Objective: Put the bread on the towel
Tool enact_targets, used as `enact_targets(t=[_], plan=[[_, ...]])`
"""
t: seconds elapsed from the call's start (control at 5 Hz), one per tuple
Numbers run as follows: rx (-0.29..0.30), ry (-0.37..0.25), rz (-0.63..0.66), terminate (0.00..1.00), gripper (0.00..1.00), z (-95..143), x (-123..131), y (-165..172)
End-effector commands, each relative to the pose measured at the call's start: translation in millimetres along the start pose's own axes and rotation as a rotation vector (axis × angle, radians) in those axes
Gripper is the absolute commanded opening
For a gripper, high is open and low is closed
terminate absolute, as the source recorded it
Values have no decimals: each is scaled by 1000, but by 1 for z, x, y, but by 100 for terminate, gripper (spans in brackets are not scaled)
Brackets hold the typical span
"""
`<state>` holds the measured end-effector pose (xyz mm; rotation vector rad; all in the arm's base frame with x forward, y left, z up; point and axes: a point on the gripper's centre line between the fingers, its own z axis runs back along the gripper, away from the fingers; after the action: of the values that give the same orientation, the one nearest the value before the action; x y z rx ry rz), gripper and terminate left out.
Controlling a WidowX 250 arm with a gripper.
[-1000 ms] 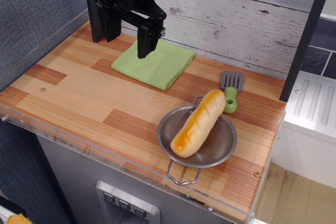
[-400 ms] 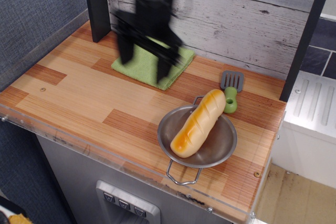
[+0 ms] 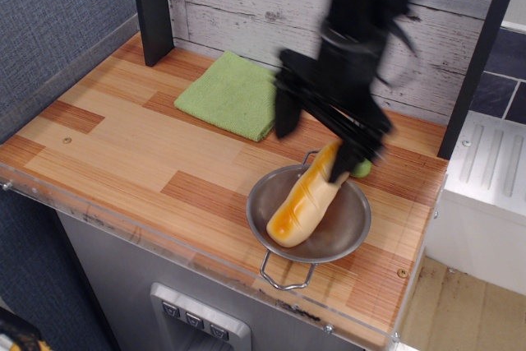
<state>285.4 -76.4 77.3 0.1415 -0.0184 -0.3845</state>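
The bread [image 3: 302, 205], a golden baguette with orange-brown ends, lies slantwise in the steel bowl [image 3: 355, 234] at the front right. The light green towel [image 3: 230, 93] lies flat at the back of the wooden counter, with nothing on it. My black gripper [image 3: 316, 139] is motion-blurred above the far end of the bread, to the right of the towel. Its two fingers stand wide apart, one [image 3: 285, 114] left of the bread's tip and one [image 3: 346, 162] by the bowl's far rim. It holds nothing.
A small spatula is mostly hidden behind the gripper; only a bit of its green handle [image 3: 362, 169] shows by the bowl. A dark post [image 3: 153, 6] stands at the back left and another [image 3: 481, 47] at the right. The counter's front edge has a clear plastic lip.
The gripper has swung from above the towel to the right, over the far end of the bread, and its fingers have spread apart. Bread, bowl and towel have not moved.
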Motion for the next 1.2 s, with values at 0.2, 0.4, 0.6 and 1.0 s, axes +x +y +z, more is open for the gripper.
enact_targets(t=[0.2, 0.4, 0.6, 1.0], plan=[[-27, 25, 67, 0, 100, -5, -13, -14], [-16, 50, 107, 0, 100, -11, -19, 0], [-7, 74, 131, 0, 100, -19, -26, 11], [-10, 54, 94, 0, 100, -41, -23, -2]])
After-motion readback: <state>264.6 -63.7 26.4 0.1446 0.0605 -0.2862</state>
